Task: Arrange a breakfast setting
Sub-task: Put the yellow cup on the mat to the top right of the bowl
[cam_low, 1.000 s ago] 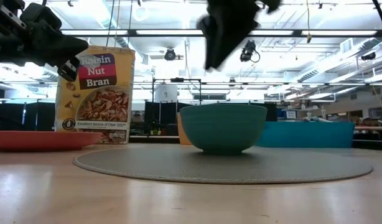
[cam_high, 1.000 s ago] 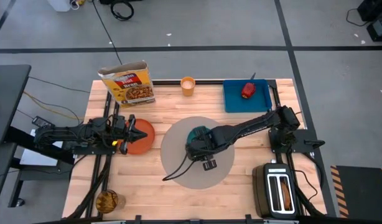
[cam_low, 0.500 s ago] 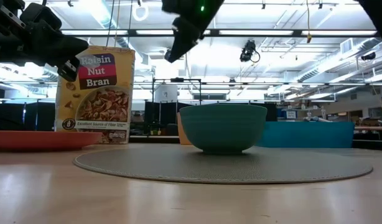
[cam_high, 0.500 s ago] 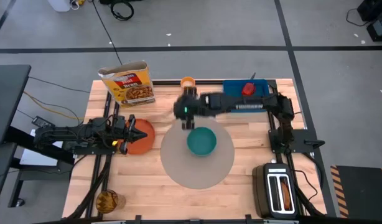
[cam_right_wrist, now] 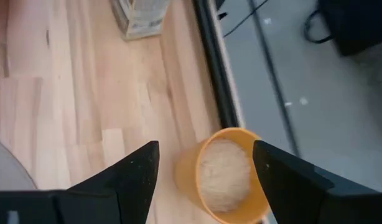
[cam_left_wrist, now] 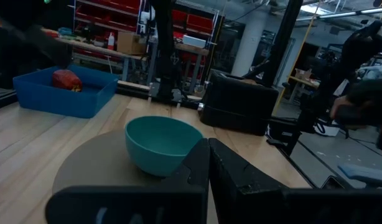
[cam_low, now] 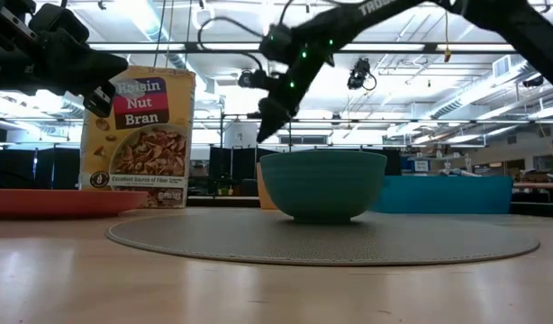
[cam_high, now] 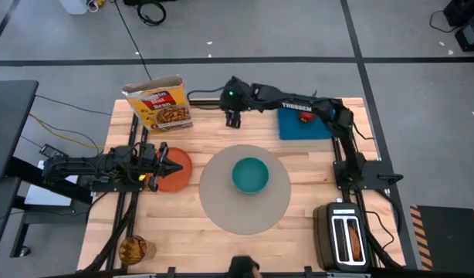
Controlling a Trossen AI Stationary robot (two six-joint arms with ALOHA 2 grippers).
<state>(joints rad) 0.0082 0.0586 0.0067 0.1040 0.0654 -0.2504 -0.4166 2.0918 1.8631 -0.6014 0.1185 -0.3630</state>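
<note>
The teal bowl (cam_high: 250, 175) stands on the round grey mat (cam_high: 221, 208) at mid table. My right gripper (cam_high: 234, 117) is open near the far edge, pointing down above the small orange cup (cam_right_wrist: 225, 174), with a finger on each side and clear of it. The arm hides the cup in the high view. My left gripper (cam_high: 169, 164) is shut and hovers over the orange plate (cam_high: 179, 176) at the left, clear of it in the low view (cam_low: 101, 85). The red apple (cam_high: 304, 116) lies in the blue tray (cam_high: 295, 130). A round jar of brown food sits at the near left. No spoon shows.
A cereal box (cam_high: 160, 104) stands at the far left, close to the cup. The black toaster (cam_high: 345, 235) sits at the near right corner. The table's far edge rail (cam_right_wrist: 216, 93) runs just beyond the cup. Bare wood lies between the mat and the far edge.
My right gripper has swung from over the teal bowl toward the table's far edge, ending above the orange cup. The bowl has stayed in place on the mat.
</note>
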